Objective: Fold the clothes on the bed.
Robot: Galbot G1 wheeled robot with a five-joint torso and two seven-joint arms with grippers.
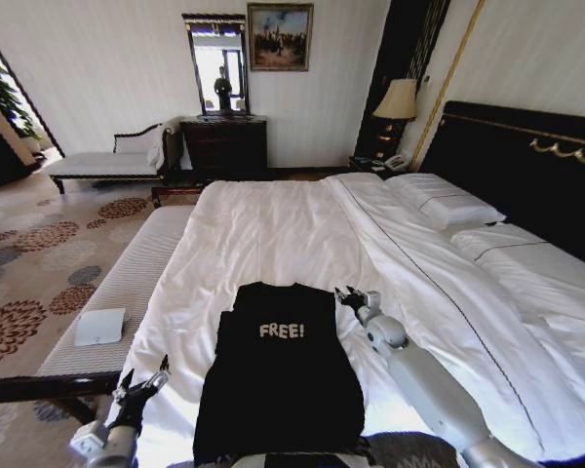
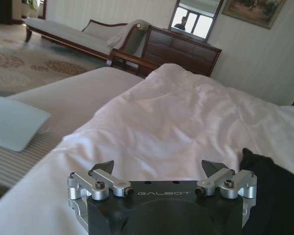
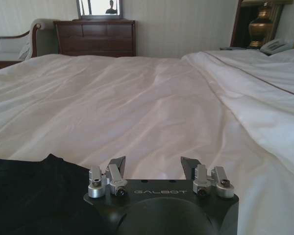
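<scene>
1. Black "FREE!" top (image 1: 278, 375) lies flat on the white duvet (image 1: 273, 234) at the bed's (image 1: 526, 185) near edge.
2. Your left gripper (image 1: 142, 382) and right gripper (image 1: 350, 296) flank it, both spread wide, holding nothing.
3. Pinch too deep and you risk gathering duvet with the fabric.

Left gripper (image 1: 146, 378) low at near left, fingers spread, empty. Right gripper (image 1: 349, 296) farther forward on outstretched arm, fingers spread, empty.
</scene>
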